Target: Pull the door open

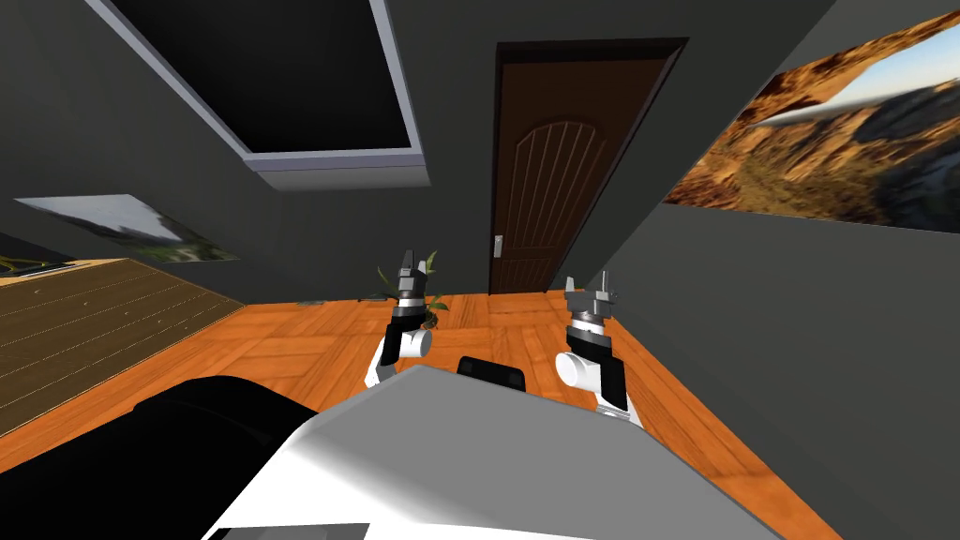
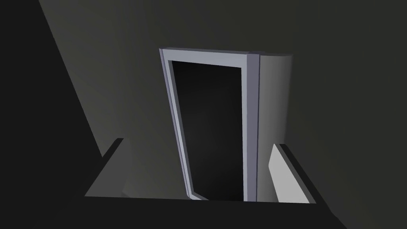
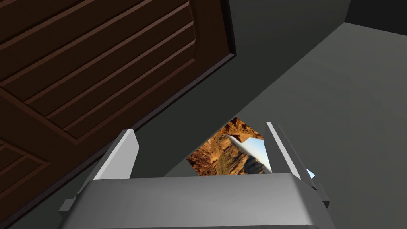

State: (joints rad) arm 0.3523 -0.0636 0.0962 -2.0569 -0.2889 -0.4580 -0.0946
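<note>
Brown door [image 1: 553, 178] is being faced shut at corridor's end, well apart. Right gripper [image 1: 588, 283] and left gripper [image 1: 410, 261] are being held raised, fingers apart and empty, probably staged for handle [image 1: 498, 246].

Door [image 1: 553, 178] ahead; plant [image 1: 436, 304] to its left

The door [image 1: 553, 169] is dark brown, with a tall arched panel of vertical grooves above and a smaller panel below. It stands shut in a darker frame [image 1: 591, 45] in the far wall, a little right of centre, its foot meeting the orange floor [image 1: 506, 323]. A small pale handle plate [image 1: 498, 246] sits on its left edge, below mid-height.
</note>
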